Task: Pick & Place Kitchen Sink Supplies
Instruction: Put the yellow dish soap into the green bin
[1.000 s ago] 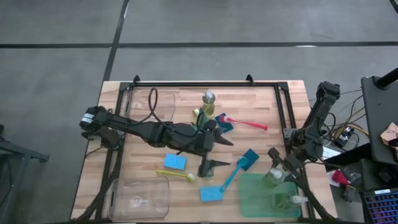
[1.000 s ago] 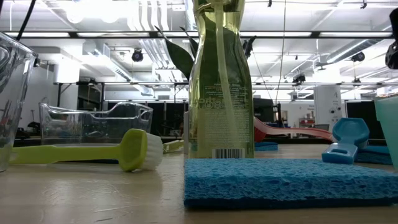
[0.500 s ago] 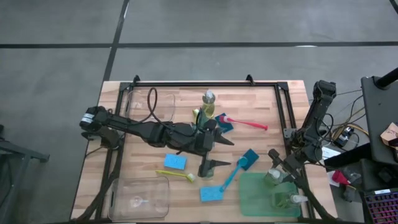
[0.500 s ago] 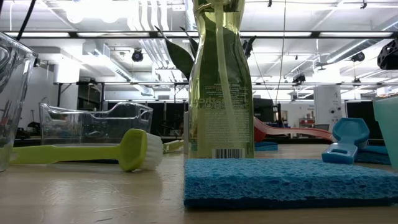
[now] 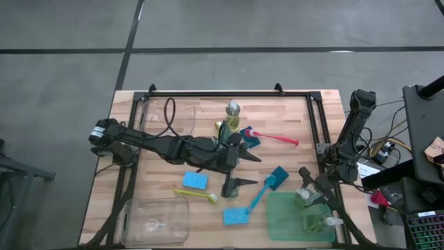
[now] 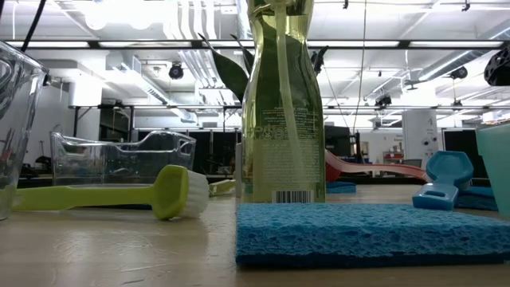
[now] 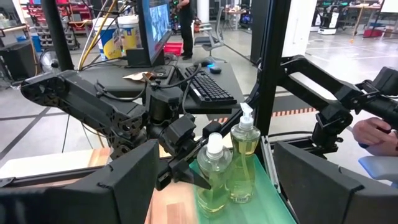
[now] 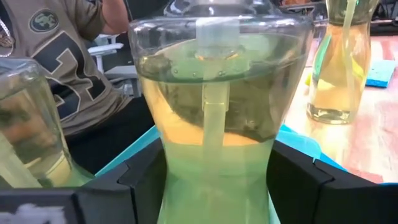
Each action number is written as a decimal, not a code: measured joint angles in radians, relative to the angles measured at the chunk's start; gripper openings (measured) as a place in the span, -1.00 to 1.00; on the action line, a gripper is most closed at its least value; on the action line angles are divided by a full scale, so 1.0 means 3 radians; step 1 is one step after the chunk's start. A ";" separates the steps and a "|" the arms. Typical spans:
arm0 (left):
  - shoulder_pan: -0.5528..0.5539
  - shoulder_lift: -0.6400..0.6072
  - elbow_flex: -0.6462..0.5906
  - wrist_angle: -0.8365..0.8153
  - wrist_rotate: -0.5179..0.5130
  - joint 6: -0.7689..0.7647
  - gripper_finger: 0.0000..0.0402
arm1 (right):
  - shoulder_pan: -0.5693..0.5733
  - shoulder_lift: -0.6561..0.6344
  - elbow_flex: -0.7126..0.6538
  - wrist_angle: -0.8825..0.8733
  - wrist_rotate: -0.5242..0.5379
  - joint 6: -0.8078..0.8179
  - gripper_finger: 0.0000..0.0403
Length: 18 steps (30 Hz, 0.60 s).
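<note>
From above we see the right gripper at the green tray, by the table's near right corner. Its wrist view shows a soap bottle between its fingers, the jaws loosening around it. The left gripper lies mid-table, open and empty, sponges and brushes scattered around it.

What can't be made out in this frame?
- Right gripper: right wrist view doesn't show whether the fingers touch the bottle.
- Clear bin: cut off by the low view's left edge.
- Low view: the front bottle hides what is behind it.
</note>
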<state>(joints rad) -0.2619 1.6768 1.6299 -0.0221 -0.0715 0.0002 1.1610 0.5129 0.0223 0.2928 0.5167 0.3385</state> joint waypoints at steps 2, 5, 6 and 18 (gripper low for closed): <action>0.0000 0.0000 0.0000 0.0000 -0.0001 0.0000 0.54 | 0.0000 0.0000 0.0000 0.0020 0.0010 0.0009 0.19; 0.0000 0.0000 0.0000 0.0000 -0.0001 0.0001 0.54 | 0.0001 -0.0006 0.0004 0.0055 0.0008 0.0010 0.24; 0.0000 0.0000 0.0000 0.0000 -0.0001 0.0001 0.54 | 0.0000 -0.0006 0.0004 0.0057 0.0008 0.0009 0.26; 0.0000 0.0000 0.0000 -0.0001 -0.0003 0.0005 0.54 | 0.0000 -0.0008 0.0074 0.0052 -0.0001 -0.0028 0.31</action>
<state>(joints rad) -0.2619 1.6768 1.6299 -0.0223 -0.0723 0.0017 1.1610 0.5106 0.0445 0.3083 0.5163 0.3301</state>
